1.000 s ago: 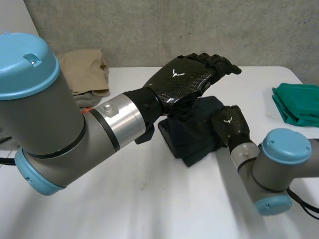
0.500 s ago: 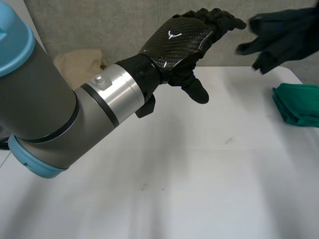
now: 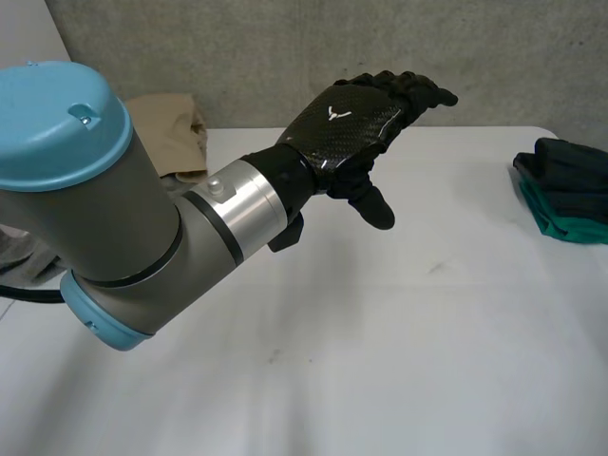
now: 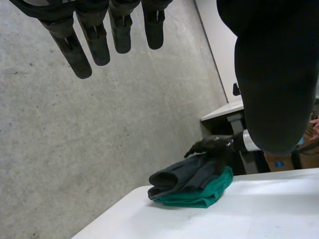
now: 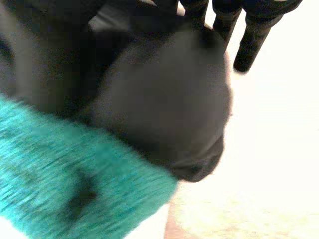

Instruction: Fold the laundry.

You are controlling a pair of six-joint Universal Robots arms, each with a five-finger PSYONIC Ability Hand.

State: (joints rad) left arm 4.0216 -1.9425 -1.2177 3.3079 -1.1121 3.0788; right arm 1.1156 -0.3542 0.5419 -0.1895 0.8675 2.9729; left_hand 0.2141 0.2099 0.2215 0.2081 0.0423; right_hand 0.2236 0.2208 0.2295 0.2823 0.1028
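Observation:
A folded dark cloth [image 3: 568, 171] lies on top of a folded green cloth [image 3: 556, 220] at the table's right edge. In the left wrist view the same pile, dark cloth [image 4: 182, 175] over green cloth [image 4: 204, 195], sits at the table's corner, and my right hand [image 4: 210, 146] rests at its far side. In the right wrist view the dark cloth [image 5: 164, 109] is under my right palm, the green cloth [image 5: 60, 174] lies below it, and the fingers [image 5: 249, 45] reach straight past it. My left hand [image 3: 356, 123] is open and empty, raised above the table's middle.
A tan folded cloth [image 3: 169, 133] lies at the back left of the white table [image 3: 380, 332]. My left arm [image 3: 142, 237] spans the left half of the head view. A concrete wall [image 3: 285, 47] runs behind the table.
The right hand has carried the dark folded cloth from the table's middle to the right edge, laid it on the green cloth and opened. The left hand stays raised and open.

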